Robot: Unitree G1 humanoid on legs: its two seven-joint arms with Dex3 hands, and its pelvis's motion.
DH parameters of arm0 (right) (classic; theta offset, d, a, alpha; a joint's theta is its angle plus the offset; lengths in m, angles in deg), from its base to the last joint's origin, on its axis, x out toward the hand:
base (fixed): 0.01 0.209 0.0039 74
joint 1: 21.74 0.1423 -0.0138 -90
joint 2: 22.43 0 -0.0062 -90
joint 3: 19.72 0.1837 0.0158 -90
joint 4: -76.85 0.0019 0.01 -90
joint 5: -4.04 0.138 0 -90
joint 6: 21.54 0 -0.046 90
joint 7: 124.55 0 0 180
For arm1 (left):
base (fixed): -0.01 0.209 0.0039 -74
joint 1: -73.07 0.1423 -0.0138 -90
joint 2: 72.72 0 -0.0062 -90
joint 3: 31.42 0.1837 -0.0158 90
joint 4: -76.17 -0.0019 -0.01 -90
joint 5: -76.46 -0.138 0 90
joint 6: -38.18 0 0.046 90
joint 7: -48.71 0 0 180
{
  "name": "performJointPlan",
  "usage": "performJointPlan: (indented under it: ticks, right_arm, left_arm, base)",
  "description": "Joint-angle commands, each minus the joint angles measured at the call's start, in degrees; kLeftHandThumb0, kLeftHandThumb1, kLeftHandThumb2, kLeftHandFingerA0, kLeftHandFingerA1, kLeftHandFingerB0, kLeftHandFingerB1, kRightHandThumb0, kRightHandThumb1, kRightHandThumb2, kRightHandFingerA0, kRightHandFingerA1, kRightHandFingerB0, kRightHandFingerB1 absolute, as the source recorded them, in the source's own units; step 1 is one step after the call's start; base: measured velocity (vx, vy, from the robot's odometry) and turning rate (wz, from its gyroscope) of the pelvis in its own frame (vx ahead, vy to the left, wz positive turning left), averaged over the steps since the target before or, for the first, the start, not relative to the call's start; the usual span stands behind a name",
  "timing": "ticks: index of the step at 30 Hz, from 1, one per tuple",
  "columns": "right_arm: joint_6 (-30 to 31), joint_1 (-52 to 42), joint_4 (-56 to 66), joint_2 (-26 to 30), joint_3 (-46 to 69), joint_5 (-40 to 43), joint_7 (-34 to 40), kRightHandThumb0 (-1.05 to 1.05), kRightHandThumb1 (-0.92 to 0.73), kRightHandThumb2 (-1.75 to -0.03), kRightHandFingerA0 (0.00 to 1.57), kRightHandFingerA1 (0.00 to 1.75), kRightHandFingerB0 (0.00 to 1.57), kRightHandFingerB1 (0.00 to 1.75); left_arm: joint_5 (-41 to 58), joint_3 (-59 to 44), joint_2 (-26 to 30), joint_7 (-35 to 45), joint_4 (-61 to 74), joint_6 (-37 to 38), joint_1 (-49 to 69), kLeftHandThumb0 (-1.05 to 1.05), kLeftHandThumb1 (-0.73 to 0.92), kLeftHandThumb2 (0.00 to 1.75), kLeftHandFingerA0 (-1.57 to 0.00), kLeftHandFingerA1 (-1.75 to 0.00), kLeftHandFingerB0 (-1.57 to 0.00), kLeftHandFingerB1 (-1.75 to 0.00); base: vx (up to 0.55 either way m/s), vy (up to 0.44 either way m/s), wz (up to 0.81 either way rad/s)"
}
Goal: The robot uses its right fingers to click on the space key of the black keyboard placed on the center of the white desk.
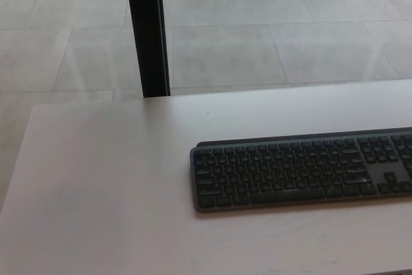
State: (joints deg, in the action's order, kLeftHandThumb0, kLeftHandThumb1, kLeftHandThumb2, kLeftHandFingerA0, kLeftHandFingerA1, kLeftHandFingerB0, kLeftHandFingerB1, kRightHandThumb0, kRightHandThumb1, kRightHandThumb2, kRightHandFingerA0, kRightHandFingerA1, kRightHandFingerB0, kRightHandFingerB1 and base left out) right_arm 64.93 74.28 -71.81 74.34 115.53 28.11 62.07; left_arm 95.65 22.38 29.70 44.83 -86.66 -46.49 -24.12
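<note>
- The black keyboard [302, 169] lies flat on the white tabletop [103, 185], its right end cut off by the picture edge.
- Neither hand shows, so the fingers' state cannot be told.
- Risk: a blind approach could strike neighbouring keys instead of the space key [283, 192].

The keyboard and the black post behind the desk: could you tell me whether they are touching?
Apart. The head view shows bare desk between the keyboard and the post.

It looked like an office: a white desk [96, 191] (holding a black keyboard [302, 169]), grey tiled floor [257, 30] and a black post [148, 30].
</note>
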Motion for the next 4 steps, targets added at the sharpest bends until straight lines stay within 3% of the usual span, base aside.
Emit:
performJointPlan:
  ticks: [1,4]
  right_arm:
    - [-0.23,-0.47,-0.63,1.18,-0.08,1.15,-0.64,-0.53,-0.51,-0.61,0.90,0.87,0.68,0.73]
    - [-0.52,-0.60,-0.27,0.99,-0.42,0.87,-0.12,-0.53,-0.50,-0.61,0.96,0.88,0.79,0.76]
  left_arm:
    - [0.02,0.25,0.94,-0.31,0.01,0.52,0.43,-0.52,0.66,0.60,-0.70,-0.75,-0.61,-0.58]
    - [0.40,-0.08,0.95,-0.13,-0.01,0.45,0.22,-0.51,0.66,0.60,-0.71,-0.75,-0.61,-0.58]
  base:
    - [0.00,0.000,0.00]
    - [0.00,0.000,0.00]
